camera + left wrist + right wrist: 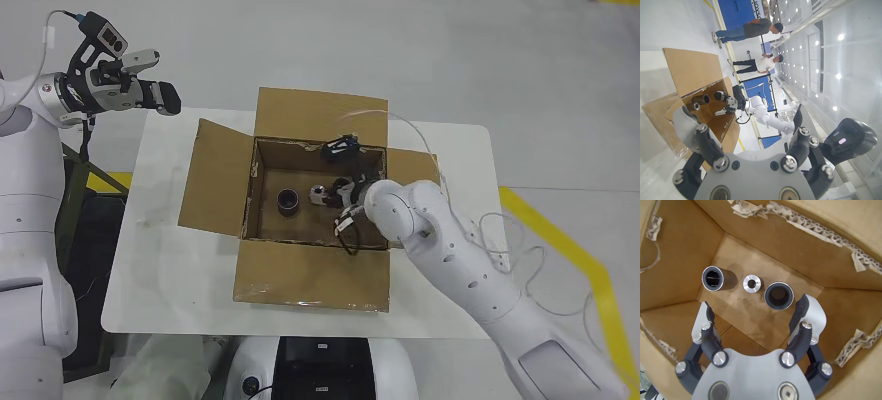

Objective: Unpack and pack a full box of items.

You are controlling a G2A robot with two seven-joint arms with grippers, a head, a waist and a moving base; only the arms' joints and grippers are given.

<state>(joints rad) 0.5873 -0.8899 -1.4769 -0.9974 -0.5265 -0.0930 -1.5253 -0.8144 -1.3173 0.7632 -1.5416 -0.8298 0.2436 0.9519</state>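
Pale floor with yellow tape surrounds a white table (160, 290). Seen from above, the cardboard box (310, 275) sits mid-table with all four flaps folded outward, which keeps its mouth free for reaching in. The right tool (335, 190) hangs inside that mouth, beside a dark sleeve (288, 202) standing on the box floor. The left tool (150, 92) is near the table's far corner, well apart from the box, probably to leave the opening to the other arm.

From the left wrist, the left tool (742, 115) is spread wide and holds nothing. Beyond it, the right tool (719, 104) is also open, poised beside the items in the box.

From the right wrist, three parts stand on end in a row on the box floor: the sleeve (712, 281), a silver bushing (752, 283) and a second dark sleeve. They are near one another but apart, so a finger could slip between them. The right tool (755, 303) gapes empty just short of the row, one finger near the second sleeve. Torn corrugated edges line the rim. The walls stand well back from the row, so room for closing and lifting looks ample.
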